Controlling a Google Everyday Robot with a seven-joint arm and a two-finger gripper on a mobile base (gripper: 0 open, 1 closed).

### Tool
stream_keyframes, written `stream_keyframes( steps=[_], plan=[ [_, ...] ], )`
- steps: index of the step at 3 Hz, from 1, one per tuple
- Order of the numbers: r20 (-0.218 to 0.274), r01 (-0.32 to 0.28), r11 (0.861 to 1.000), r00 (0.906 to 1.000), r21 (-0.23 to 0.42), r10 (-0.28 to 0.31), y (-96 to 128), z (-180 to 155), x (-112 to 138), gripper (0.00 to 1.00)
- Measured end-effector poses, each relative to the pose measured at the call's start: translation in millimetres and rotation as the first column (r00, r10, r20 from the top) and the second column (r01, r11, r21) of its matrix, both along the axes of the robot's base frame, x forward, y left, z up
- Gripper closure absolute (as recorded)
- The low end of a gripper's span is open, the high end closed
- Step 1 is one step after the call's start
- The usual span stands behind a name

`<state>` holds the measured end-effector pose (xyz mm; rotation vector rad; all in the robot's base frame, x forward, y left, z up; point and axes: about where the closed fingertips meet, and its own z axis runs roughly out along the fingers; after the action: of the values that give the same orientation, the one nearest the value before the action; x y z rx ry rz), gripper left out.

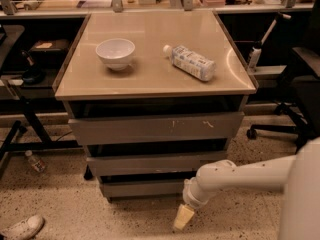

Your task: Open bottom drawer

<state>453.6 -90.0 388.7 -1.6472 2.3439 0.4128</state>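
Note:
The bottom drawer is the lowest and narrowest of three plain grey drawers under the beige table, with an unmarked flat front. Above it sit the middle drawer and the widest top drawer with white scratch marks. My white arm reaches in from the right. My gripper with cream-coloured fingers hangs just below and in front of the bottom drawer's right end, close above the floor. It holds nothing that I can see.
A white bowl and a lying plastic bottle rest on the table top. An office chair stands at right. A small bottle and a shoe lie on the speckled floor at left.

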Motion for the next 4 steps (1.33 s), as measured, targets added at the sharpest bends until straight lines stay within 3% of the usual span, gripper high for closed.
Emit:
stream_keyframes(
  steps=[1, 2, 4],
  plan=[
    [-0.015, 0.014, 0.999, 0.9998, 0.038, -0.013, 20.8, -70.3, 28.9, 0.00],
    [-0.015, 0.014, 0.999, 0.9998, 0.038, -0.013, 20.8, -70.5, 28.9, 0.00],
    [0.032, 0.020, 0.997, 0.9992, 0.070, -0.022, 27.0, -120.9, 52.1, 0.00]
  ],
)
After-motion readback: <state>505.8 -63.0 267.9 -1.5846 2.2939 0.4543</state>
